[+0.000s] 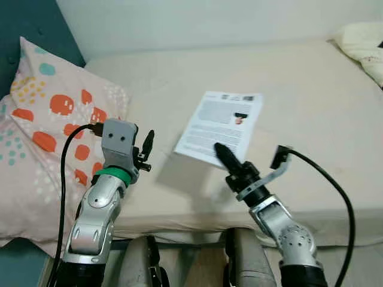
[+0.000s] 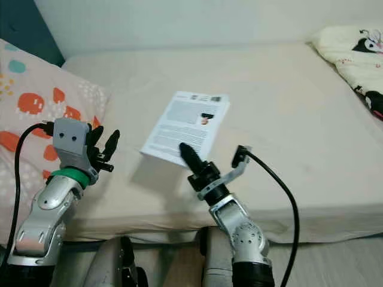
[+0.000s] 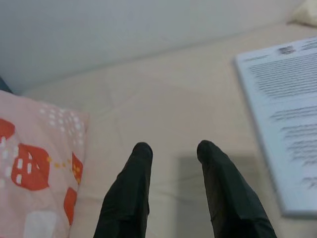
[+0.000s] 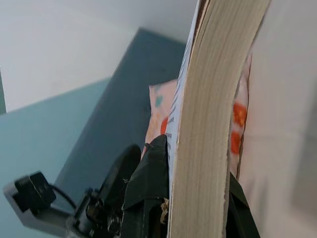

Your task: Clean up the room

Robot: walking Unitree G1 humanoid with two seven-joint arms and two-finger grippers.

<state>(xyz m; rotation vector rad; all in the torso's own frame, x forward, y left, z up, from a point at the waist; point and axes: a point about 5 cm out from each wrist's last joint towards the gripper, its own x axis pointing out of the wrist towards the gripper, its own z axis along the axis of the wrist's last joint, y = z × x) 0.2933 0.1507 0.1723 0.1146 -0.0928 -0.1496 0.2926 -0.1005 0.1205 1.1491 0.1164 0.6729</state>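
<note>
Book (image 1: pixel 221 127) above bed (image 1: pixel 311 101), near edge pinched by right end effector (image 1: pixel 219 150); left end effector (image 1: pixel 145 149) spread, empty.

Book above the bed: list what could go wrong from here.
1. The right pincer clamps only the near corner of the book, so the rest overhangs; held from there it may sag or slip out.
2. The pages' edge sits between the fingers in the right wrist view, so a tight squeeze could crease them.
3. The left pincer hangs open between book and pillow; a leftward swing of the book might strike it.
</note>
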